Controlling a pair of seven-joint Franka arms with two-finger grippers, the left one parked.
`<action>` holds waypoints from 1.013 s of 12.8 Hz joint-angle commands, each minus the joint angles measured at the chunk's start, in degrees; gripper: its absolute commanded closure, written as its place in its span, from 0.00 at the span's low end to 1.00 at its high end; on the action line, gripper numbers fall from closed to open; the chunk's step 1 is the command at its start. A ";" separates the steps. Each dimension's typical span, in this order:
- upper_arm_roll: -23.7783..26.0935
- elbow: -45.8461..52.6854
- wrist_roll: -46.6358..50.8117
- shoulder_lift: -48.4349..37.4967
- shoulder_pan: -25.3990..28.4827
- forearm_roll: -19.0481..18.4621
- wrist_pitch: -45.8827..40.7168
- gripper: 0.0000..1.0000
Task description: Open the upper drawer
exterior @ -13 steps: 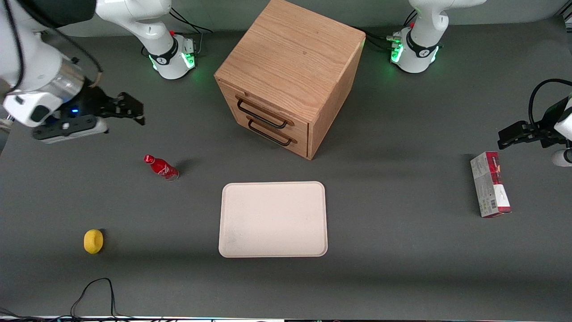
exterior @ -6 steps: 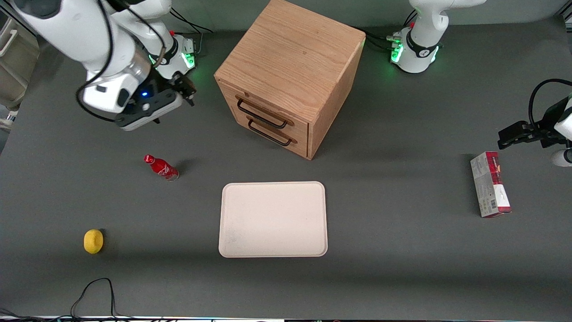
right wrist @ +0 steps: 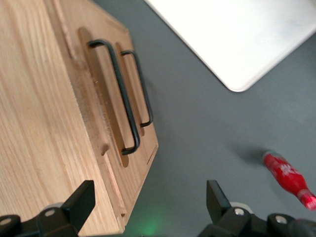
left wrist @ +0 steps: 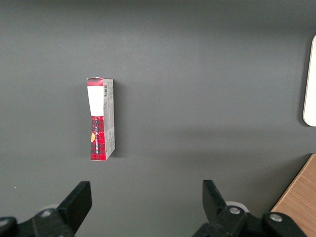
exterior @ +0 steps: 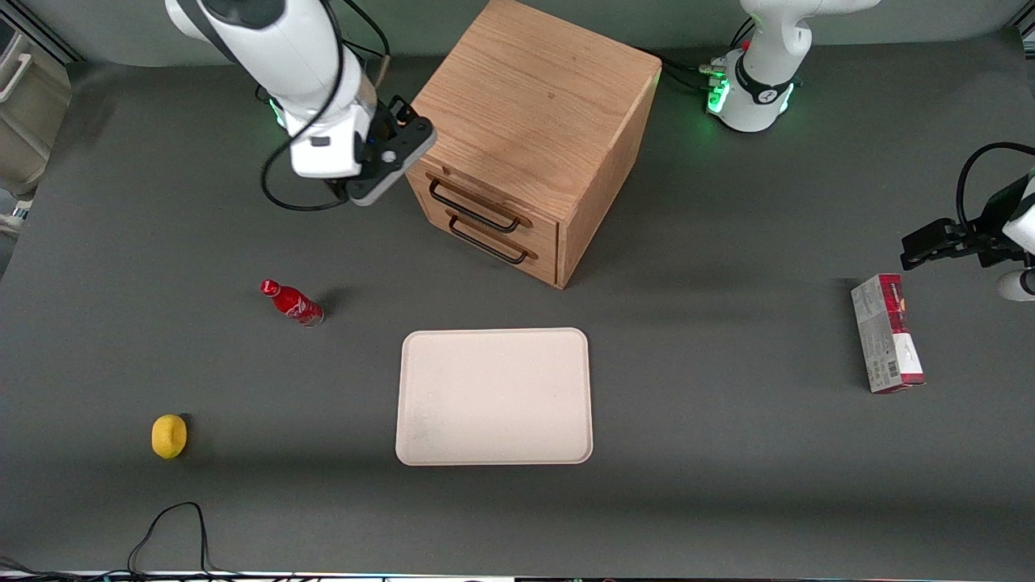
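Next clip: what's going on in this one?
The right arm's gripper, fingers open, hangs beside the top corner of the cube-shaped oak cabinet, at the working arm's end. It touches nothing. The upper drawer with its thin black wire handle is shut, as is the lower drawer. A cream tray and a red bottle lie nearer the front camera.

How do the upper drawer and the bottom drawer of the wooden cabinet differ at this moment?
The upper drawer sits just under the cabinet top; the bottom drawer sits under it, nearer the table. The gripper, fingers open, is beside the cabinet's corner, well above both drawers. Both are shut, light oak, each with a thin black wire handle.
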 commanded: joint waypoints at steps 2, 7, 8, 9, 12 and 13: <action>3.86 0.53 -3.20 7.64 -0.18 0.80 5.35 0.00; 3.43 0.27 -12.24 12.76 0.08 0.45 11.42 0.00; 3.34 0.18 -12.69 13.11 0.08 0.45 12.13 0.00; 3.34 -0.69 -12.69 13.46 0.17 0.45 13.27 0.00; 3.25 -3.94 -14.62 13.46 0.08 0.36 17.13 0.00; 3.25 -4.65 -14.62 13.46 0.08 0.36 18.01 0.00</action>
